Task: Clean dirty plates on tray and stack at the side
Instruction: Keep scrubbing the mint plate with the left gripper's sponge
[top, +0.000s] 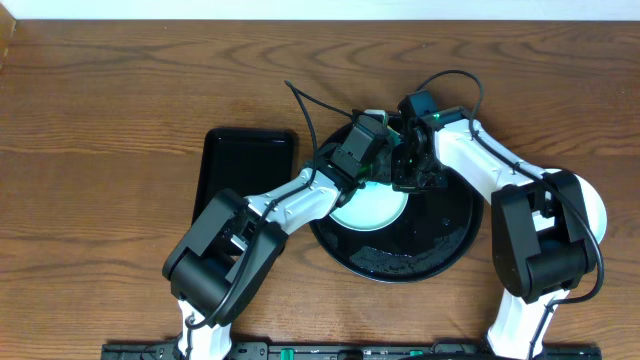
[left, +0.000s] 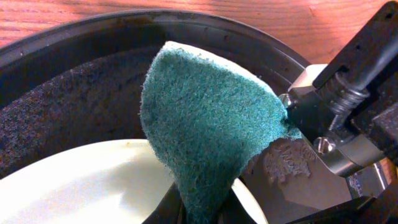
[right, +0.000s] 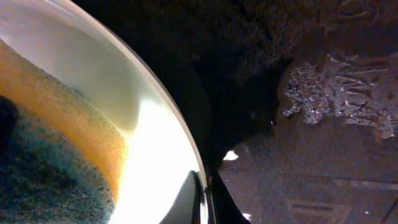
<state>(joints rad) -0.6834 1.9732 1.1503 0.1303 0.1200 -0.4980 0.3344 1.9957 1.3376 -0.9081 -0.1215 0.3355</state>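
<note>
- Pinching the narrow end of a green sponge (left: 205, 124), the left end effector (left: 198, 214) has its fingers pressed together on it.
- The sponge stands over the plate (left: 93, 186), its long axis running from the fingers up toward the tray (left: 74, 93) wall. Its green face is turned to the left wrist camera, and pale yellow backing shows along the top edge.
- Closed on the plate's rim, the right end effector (right: 202, 200) has one finger on each face.
- The plate is pale and round and sits in the tray's left half, under both end effectors. Whether it lies flat or tipped cannot be told.
- The tray is round, black and glossy. It rests on the bench (top: 120, 80), near a smaller rectangular tray (top: 248, 170) on its left.
</note>
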